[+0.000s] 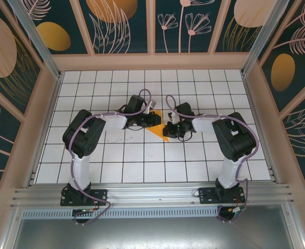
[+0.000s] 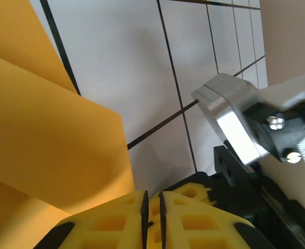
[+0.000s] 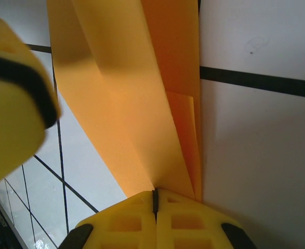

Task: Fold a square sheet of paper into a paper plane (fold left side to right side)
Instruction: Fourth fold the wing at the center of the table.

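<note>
The orange-yellow sheet of paper (image 1: 159, 131) lies part-folded at the table's middle, between my two grippers. In the right wrist view its creased layers (image 3: 136, 104) run straight into my right gripper (image 3: 155, 191), which is shut on the paper's edge. My right gripper (image 1: 169, 128) sits at the sheet's right side. My left gripper (image 1: 153, 120) is at the sheet's upper left. Its jaws (image 2: 152, 194) stand a narrow slit apart with nothing between them, and a raised flap of the paper (image 2: 53, 135) lies just left of them. No finished paper plane shape can be made out.
The white gridded table (image 1: 121, 155) is walled by a pale wooden frame (image 1: 48, 104) with dark patterned panels. A silver and black block of the right arm (image 2: 230, 122) hangs close to my left fingers. A left finger (image 3: 12, 93) looms beside the paper.
</note>
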Robot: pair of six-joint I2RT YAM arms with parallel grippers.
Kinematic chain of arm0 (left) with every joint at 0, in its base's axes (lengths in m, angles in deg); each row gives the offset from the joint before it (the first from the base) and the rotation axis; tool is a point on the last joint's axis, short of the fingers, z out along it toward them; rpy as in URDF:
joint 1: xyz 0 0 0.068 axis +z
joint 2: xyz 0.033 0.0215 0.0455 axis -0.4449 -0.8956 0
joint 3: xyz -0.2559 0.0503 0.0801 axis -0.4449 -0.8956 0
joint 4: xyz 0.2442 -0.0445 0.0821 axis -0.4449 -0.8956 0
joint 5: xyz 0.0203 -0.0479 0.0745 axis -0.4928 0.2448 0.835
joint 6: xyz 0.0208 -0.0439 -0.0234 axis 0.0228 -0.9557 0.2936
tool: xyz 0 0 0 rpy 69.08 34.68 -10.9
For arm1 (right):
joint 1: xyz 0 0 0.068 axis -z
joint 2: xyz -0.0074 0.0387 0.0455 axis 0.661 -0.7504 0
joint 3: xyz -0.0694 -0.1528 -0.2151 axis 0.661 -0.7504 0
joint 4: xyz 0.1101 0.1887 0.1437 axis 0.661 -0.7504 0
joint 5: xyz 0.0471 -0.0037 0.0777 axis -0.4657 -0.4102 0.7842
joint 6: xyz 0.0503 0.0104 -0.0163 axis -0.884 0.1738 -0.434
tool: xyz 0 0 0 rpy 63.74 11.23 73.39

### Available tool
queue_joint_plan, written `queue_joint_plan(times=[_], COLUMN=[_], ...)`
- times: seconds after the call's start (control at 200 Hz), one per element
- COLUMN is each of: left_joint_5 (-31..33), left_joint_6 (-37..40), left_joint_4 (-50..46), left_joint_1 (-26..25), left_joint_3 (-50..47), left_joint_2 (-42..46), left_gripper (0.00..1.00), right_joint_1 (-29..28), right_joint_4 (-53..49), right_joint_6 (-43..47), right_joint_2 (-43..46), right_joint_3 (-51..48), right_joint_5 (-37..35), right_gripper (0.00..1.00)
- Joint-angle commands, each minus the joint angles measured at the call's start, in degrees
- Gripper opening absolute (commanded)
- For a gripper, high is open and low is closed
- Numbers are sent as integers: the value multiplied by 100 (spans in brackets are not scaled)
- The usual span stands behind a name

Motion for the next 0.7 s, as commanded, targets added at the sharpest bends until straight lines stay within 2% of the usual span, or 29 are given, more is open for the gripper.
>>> queue_joint_plan(times=[0.0, 0.44, 0.696], left_joint_5=[-141, 627, 885], left_joint_6=[-38, 234, 252], left_joint_4=[237, -430, -582], left_joint_1=[-4, 21, 281], left_joint_3=[16, 364, 480], left_joint_2=[-213, -571, -680], left_gripper=[17, 11, 8], right_joint_1=[42, 38, 41], right_joint_4=[-777, -1107, -1344], right_joint_6=[30, 155, 278], right_joint_2=[-294, -311, -328], right_joint_3=[-257, -226, -253], right_joint_5=[-443, -598, -726], right_gripper=[0, 0, 0])
